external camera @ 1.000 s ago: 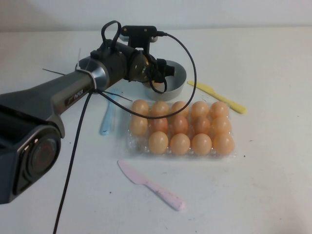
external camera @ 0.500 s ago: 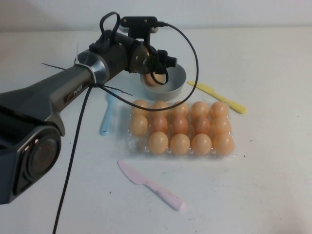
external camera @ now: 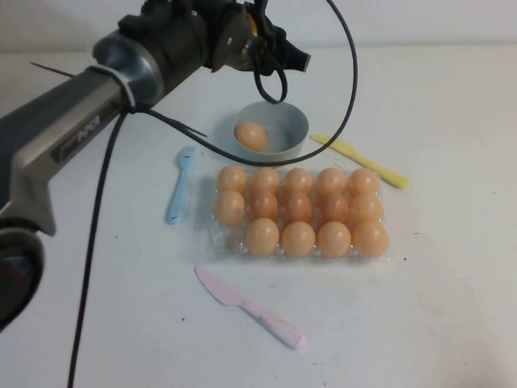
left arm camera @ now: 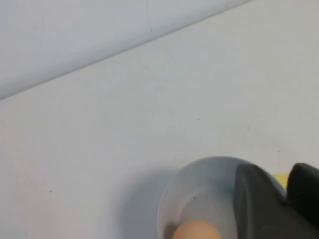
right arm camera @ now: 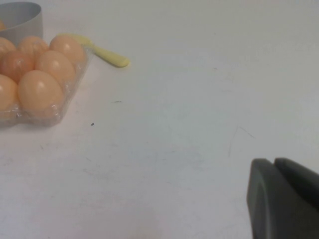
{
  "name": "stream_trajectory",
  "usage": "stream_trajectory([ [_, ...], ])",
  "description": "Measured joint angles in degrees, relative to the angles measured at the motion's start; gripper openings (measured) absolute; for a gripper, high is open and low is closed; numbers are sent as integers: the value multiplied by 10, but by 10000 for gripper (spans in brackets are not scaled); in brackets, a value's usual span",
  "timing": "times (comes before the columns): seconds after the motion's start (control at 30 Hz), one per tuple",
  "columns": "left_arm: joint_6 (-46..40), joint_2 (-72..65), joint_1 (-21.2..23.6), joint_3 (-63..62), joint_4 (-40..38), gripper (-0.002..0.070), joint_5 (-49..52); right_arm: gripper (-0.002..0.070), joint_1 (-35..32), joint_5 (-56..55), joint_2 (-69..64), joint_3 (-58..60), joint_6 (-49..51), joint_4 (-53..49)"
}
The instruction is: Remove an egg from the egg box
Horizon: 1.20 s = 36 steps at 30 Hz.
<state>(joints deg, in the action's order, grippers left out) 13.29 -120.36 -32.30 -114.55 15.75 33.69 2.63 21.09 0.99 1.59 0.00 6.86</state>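
From the high view, the egg (external camera: pixel 251 135) lies in the grey bowl (external camera: pixel 292 121), just behind the egg box (external camera: pixel 299 212) (one cup at its near-left corner has no egg). The left gripper (external camera: pixel 283 56) hangs above the bowl, holding nothing; whether its fingers are apart I cannot tell.

Left wrist view: the bowl (left arm camera: pixel 199 184) with the egg (left arm camera: pixel 197 231), a dark finger beside.

Right wrist view: the right gripper (right arm camera: pixel 279 199), fingers together, over bare table well apart from the box (right arm camera: pixel 65 94).

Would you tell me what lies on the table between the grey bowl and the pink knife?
The egg box, full of eggs but for one cup, lies between the bowl and the pink knife, as the high view shows. One egg sits in the bowl.
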Motion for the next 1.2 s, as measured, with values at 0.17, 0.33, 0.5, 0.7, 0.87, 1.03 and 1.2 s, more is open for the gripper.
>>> stream_trajectory([
  [0.17,-5,112,1,150,2,23,-72,-20,0,0,0,0,0,0],
  [0.33,-6,262,9,356,0,1,-191,-20,0,0,0,0,0,0],
  [0.5,-7,426,34,551,-17,-1,-261,-20,0,0,0,0,0,0],
  [0.7,-12,632,68,747,-32,-1,-325,-20,0,0,0,0,0,0],
  [0.87,-84,828,95,862,-86,-1,-303,-20,0,0,0,0,0,0],
  [1.03,-118,1033,156,927,-101,-2,-163,-20,0,0,0,0,0,0],
  [1.2,-115,1192,221,936,-92,-2,9,-20,0,0,0,0,0,0],
])
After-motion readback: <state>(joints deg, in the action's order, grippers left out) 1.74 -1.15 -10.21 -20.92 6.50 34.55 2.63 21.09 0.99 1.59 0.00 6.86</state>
